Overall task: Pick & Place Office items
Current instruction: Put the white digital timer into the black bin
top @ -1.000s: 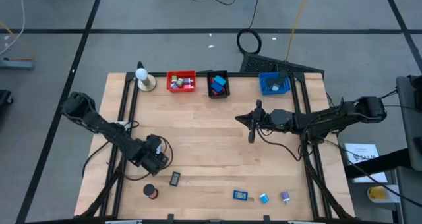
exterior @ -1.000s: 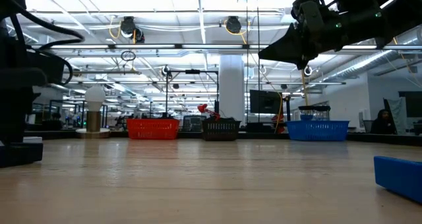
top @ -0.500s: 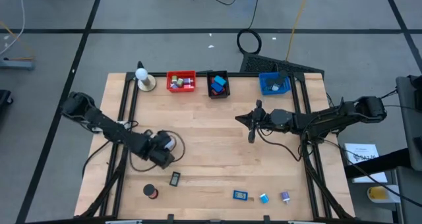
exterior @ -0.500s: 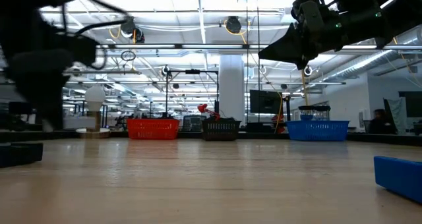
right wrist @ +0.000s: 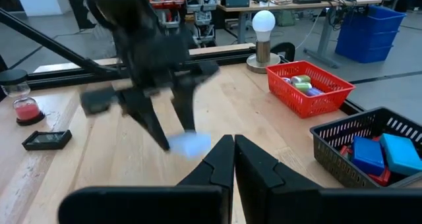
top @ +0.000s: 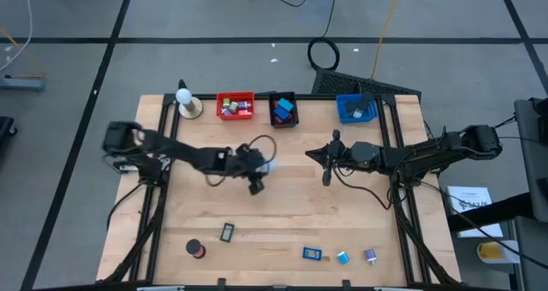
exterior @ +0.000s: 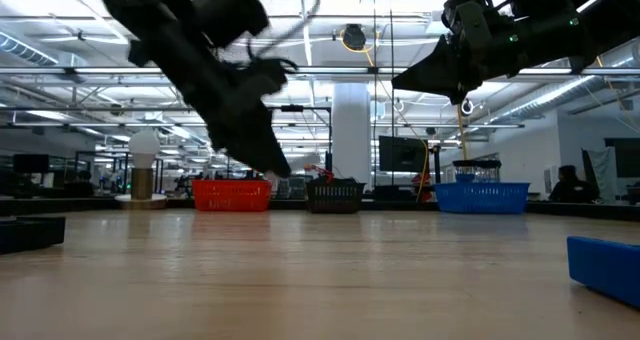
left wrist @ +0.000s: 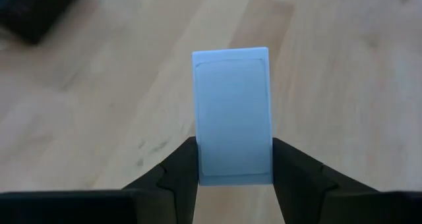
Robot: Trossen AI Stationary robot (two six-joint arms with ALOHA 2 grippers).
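We take this for a large open robotics lab or workshop hall. Past the wooden table (exterior: 320, 270) we see a white column (exterior: 351, 140), exposed ceiling ducts (exterior: 300, 75) with hanging lamps (exterior: 352, 37), monitors (exterior: 402, 155), far workbenches (right wrist: 290, 3), and cables (top: 324, 53) on the grey tiled floor (top: 214, 60).

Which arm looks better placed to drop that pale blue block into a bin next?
Probably the left. Its tool is shut on the light-blue block, held above the table near the black bin. The right tool hangs shut and empty over mid-table.
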